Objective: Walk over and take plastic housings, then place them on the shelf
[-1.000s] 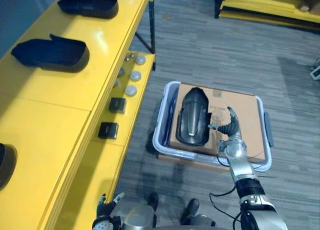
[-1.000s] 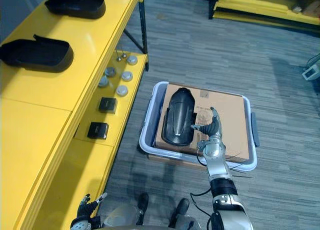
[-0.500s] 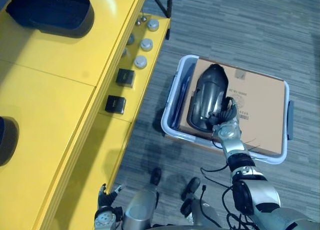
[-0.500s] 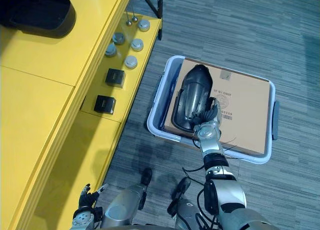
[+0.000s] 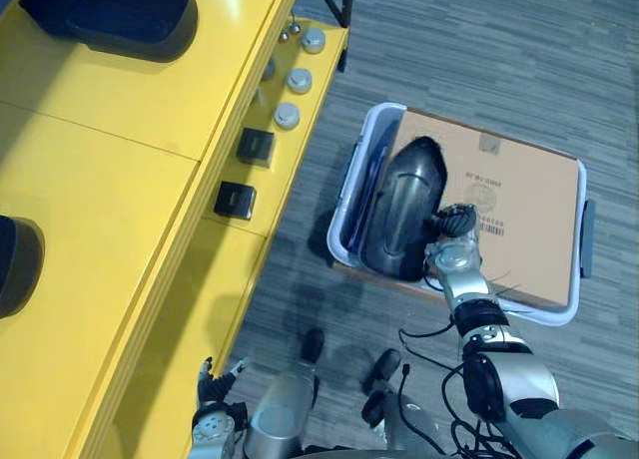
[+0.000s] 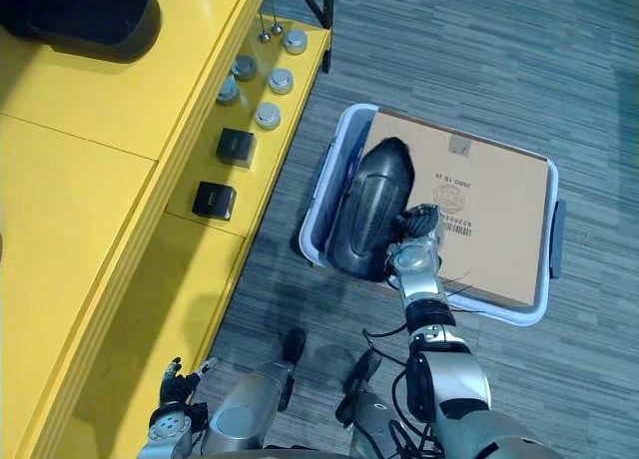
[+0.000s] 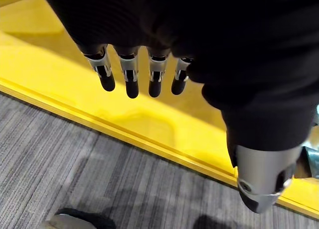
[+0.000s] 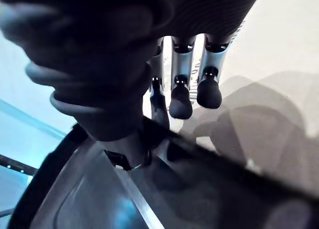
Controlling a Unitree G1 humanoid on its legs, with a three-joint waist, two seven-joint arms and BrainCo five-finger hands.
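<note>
From the head, the whole layout showed. A clear bin (image 5: 351,180) stood on the grey floor (image 5: 499,70) to the right of the yellow shelf (image 5: 120,170), with a cardboard box (image 5: 519,210) inside it. One black plastic housing (image 5: 399,215) lay on the left part of the box, its left side reaching past the box's edge toward the bin wall.

The right hand (image 5: 452,243) was at the housing's near right edge, its dark fingers curled over the rim. The right wrist view gave that grip from close. The fingers (image 8: 180,97) hung bent down on the outer side, just above the pale cardboard, and the housing's dark shell ran beneath the hand with the thumb against it, so the rim was pinched between them.

The left hand (image 5: 213,379) hung low by the shelf's near end, well apart from the bin. In its own wrist view the fingers (image 7: 131,79) were straight and spread, holding nothing, above the shelf's yellow edge.

Two more housings (image 5: 110,15) (image 5: 15,264) sat on the shelf's top level. On the lower level were two small black boxes (image 5: 255,145) and, farther off, several silver caps (image 5: 288,115).
</note>
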